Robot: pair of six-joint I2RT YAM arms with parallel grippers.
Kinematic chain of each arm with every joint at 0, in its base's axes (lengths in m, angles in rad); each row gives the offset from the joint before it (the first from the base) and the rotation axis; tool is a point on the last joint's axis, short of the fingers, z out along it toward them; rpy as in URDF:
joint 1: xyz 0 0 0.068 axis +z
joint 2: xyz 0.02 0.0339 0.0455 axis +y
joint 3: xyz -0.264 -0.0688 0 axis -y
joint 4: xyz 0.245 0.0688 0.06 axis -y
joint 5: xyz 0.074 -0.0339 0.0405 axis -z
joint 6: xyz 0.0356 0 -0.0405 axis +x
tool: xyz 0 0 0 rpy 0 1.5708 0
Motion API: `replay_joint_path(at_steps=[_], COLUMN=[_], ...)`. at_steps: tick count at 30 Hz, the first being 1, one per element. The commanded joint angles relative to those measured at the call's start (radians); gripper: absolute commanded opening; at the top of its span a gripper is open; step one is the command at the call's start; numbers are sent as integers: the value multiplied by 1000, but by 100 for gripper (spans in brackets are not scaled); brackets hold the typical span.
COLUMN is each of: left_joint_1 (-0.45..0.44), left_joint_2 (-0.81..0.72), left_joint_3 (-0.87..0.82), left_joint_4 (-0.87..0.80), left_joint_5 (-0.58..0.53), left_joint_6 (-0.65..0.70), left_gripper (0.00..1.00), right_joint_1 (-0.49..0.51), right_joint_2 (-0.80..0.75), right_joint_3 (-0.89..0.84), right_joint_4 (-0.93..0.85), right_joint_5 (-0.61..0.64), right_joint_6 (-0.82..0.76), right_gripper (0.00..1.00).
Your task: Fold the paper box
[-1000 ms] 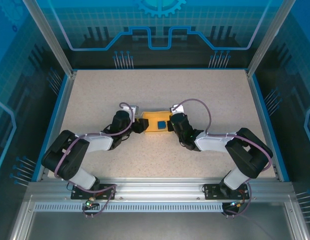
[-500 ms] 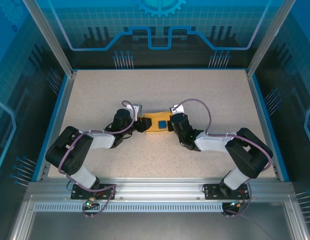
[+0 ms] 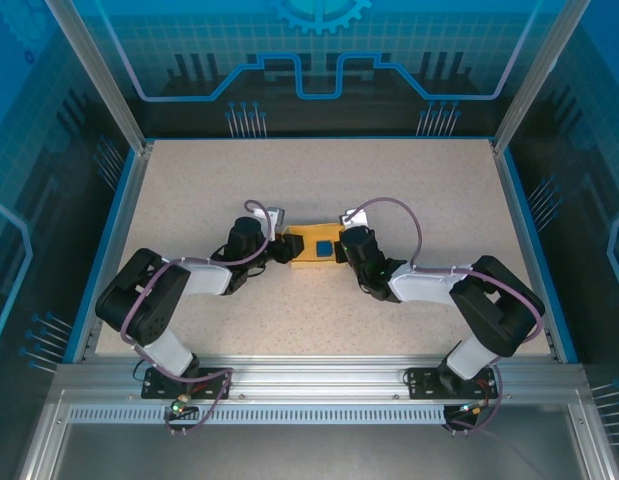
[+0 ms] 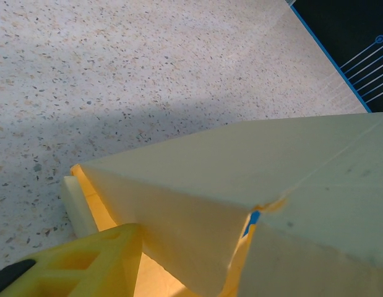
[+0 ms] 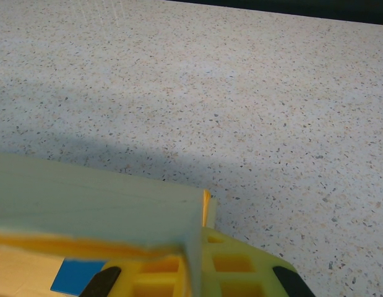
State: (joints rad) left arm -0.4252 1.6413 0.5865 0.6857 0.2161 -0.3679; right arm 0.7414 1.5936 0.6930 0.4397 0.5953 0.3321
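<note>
Looking down from the top camera, we see the pale yellow cardboard paper box lying on the speckled beige tabletop, about mid-table, between the two arm tips. The left gripper is at the box's left end and the right gripper at its right end. From up there we cannot tell whether they touch it or sit just beside it. A small flat blue square is on the cardboard inside the box outline, toward the right end.

Left wrist camera: the box is partly folded. One panel is raised and sloping, creased into an adjoining panel on the right. A sliver of the blue square shows in the gap at that corner. One yellow lattice plastic finger sits at bottom left, just beside the lower edge of the raised panel. The other finger is hidden, so we cannot tell whether this gripper is wide, narrow or gripping.

Right wrist camera: an upright box wall runs across the left, and its end edge drops between the two yellow lattice fingers. The jaws are fully closed, pinching that thin wall. The blue square lies on the inner side of the wall, low left. Beyond is bare tabletop.
</note>
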Motion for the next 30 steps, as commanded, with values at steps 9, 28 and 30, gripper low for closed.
replay_joint_path(at_steps=[9, 28, 30], left_joint_1=[2, 0, 2], left_joint_2=[-37, -111, -128], left_joint_3=[-52, -94, -100], left_joint_4=[4, -41, -51], left_joint_5=[-30, -60, -69], left_joint_6=[2, 24, 32], left_gripper=[49, 57, 58], right_joint_1=[42, 68, 68], right_joint_2=[17, 10, 12], right_joint_3=[-53, -63, -59], right_joint_4=[-21, -33, -33], right_joint_5=[26, 83, 81], right_joint_6=[-22, -18, -20], right_gripper=[4, 4, 4])
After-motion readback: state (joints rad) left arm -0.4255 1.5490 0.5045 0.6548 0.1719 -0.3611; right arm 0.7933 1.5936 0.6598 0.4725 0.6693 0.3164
